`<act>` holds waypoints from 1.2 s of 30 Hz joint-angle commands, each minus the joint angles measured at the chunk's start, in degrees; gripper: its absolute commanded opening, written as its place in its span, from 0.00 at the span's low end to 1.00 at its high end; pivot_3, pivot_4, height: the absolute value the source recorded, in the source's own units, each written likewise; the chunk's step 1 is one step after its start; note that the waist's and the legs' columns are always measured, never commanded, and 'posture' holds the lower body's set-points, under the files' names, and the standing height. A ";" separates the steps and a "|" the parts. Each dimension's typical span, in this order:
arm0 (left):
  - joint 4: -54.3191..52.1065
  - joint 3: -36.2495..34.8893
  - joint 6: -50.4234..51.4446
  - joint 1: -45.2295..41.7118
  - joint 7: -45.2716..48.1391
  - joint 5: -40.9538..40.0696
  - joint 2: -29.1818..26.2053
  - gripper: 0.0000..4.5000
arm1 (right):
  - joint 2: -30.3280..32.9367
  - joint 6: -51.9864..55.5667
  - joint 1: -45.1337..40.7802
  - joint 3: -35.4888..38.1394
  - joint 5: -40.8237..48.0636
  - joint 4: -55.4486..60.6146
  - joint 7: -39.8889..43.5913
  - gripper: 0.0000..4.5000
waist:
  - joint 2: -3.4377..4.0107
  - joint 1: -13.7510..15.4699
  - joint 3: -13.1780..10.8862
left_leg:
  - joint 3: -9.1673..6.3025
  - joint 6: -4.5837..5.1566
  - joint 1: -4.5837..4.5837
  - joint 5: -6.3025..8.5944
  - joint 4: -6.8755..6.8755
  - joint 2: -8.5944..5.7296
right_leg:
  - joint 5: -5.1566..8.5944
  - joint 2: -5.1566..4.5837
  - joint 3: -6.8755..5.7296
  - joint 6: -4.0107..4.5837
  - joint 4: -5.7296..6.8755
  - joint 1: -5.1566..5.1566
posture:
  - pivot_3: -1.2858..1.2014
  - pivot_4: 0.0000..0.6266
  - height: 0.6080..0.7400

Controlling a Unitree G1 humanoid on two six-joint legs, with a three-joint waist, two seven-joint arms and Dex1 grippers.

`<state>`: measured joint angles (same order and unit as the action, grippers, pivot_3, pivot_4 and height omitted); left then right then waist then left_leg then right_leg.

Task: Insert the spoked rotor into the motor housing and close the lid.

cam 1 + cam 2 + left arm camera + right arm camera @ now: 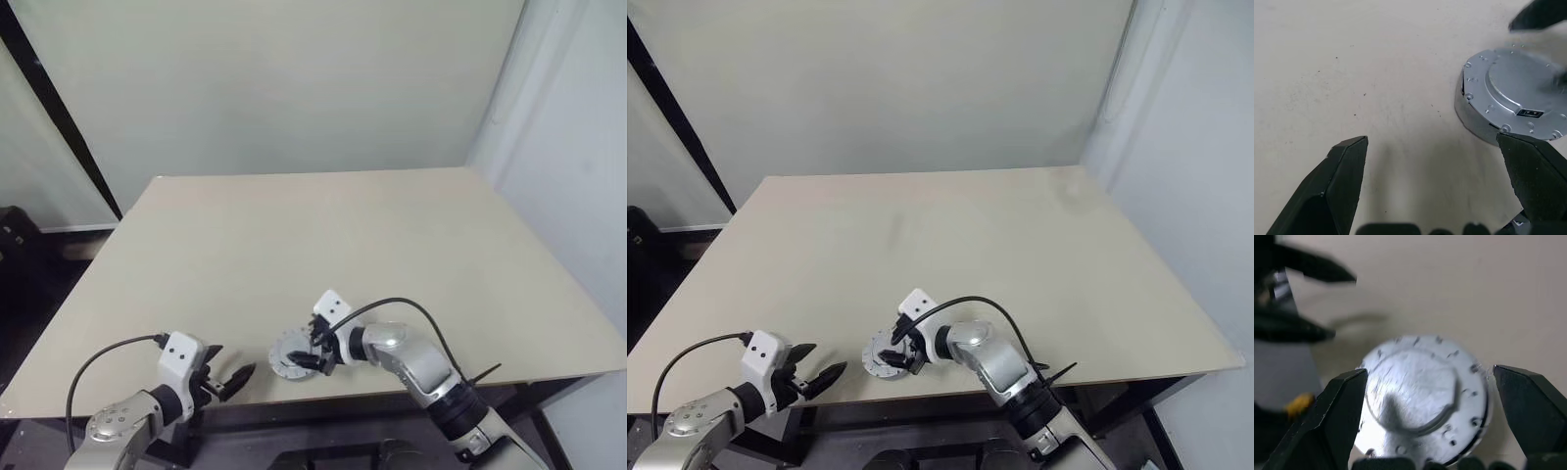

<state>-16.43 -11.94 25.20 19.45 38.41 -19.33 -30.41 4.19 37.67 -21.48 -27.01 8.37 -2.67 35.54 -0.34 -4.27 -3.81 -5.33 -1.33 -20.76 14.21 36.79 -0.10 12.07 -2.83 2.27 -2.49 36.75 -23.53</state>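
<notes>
both jaws wide open, nothing held. right gripper (312,352) straddles grey lid (290,354) at bottom centre near bench (411,245) edge; centre on disc, press evenly. left gripper (231,380) clear beside it.

Looks like a bare test room or lab bay rather than a home. Plain pale walls (294,88) with a dark vertical strip (59,117), and one wide light-wood surface (323,245) stretching away beyond the jaws. Only a small round silver metal assembly (1513,100) between the jaws, near the surface's front edge.
</notes>
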 commanded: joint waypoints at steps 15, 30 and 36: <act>1.01 -1.47 -3.59 -2.57 5.03 -3.35 -1.32 1.00 | -1.15 -15.49 5.90 -1.82 -0.91 0.75 2.51 0.99 | 0.00 -0.02 0.00 | 0.05 -0.07 0.03 0.04 0.01 0.03 | 0.01 0.00 0.01 0.01 -0.02 0.00 | 0.52 0.00 1.00; 1.15 -0.92 -6.08 1.87 8.13 -3.71 -0.82 1.00 | -3.34 -20.95 5.68 -3.04 -7.48 -7.96 -1.47 0.99 | 0.05 0.00 -0.04 | 0.02 -0.06 0.02 0.04 0.00 0.03 | 0.01 0.00 0.00 0.01 -0.01 -0.01 | 0.52 0.00 1.00; 1.21 -0.58 -6.35 1.99 8.05 -3.60 -0.48 1.00 | -3.84 -21.17 5.75 -2.93 -8.45 -8.88 -2.20 0.99 | 0.04 -0.01 -0.03 | 0.02 -0.07 0.04 0.04 0.01 0.04 | 0.01 0.00 0.00 0.01 -0.01 -0.02 | 0.52 0.00 1.00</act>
<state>-14.78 -12.19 19.97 21.80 46.32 -22.40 -30.72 1.17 17.57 -15.14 -30.33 -0.03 -12.15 33.72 -0.30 -4.29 -3.84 -5.31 -1.40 -20.73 14.24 36.80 -0.07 12.08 -2.83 2.27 -2.48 36.74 -23.54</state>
